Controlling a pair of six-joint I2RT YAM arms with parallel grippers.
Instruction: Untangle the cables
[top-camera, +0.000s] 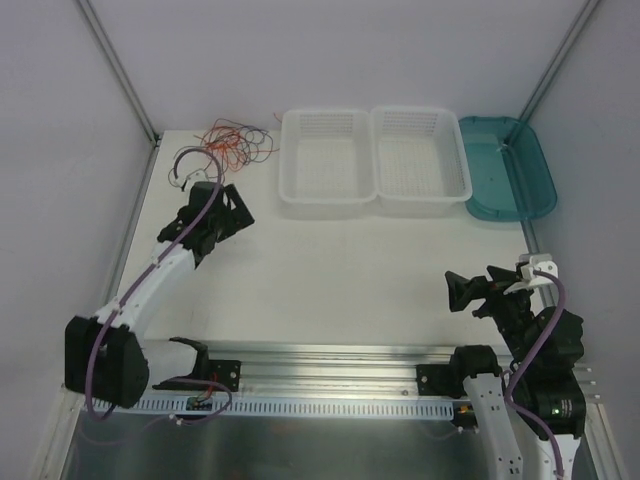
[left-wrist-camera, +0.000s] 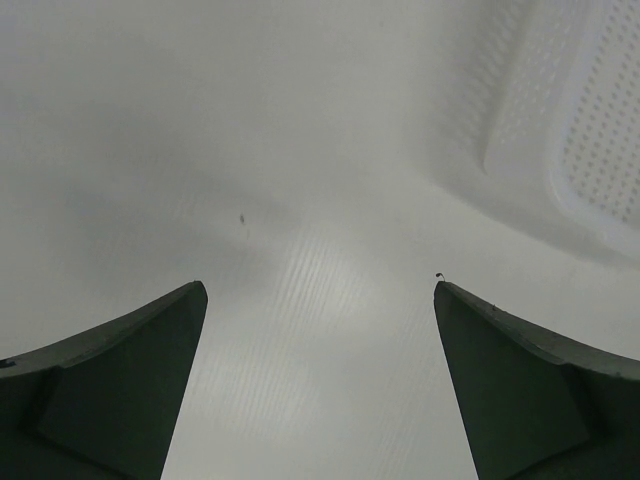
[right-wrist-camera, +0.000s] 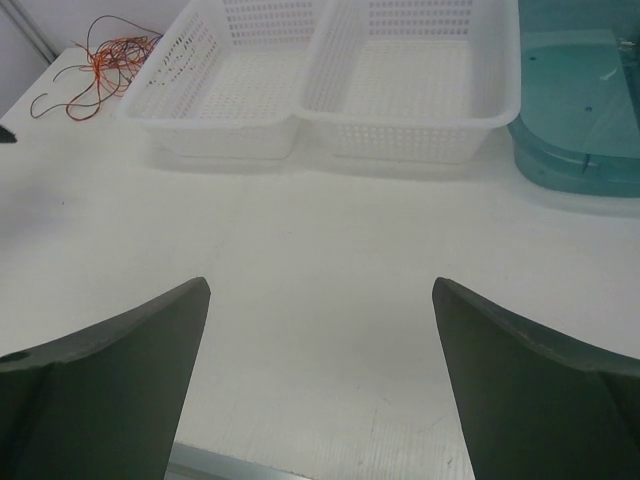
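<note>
The cables (top-camera: 232, 143) lie in a loose tangle of thin red-orange and dark strands at the table's back left corner; the right wrist view shows the cables (right-wrist-camera: 105, 60) at its top left. My left gripper (top-camera: 240, 210) hovers just in front of the tangle, open and empty; in its own view the left gripper (left-wrist-camera: 320, 300) shows only bare table between the fingers. My right gripper (top-camera: 457, 292) stays near the front right, far from the tangle. Between the open fingers of the right gripper (right-wrist-camera: 320, 300) there is nothing.
Two white perforated baskets (top-camera: 325, 165) (top-camera: 420, 160) stand side by side at the back, with a teal tray (top-camera: 505, 170) to their right. A metal rail (top-camera: 330, 360) runs along the near edge. Frame posts rise at both back corners.
</note>
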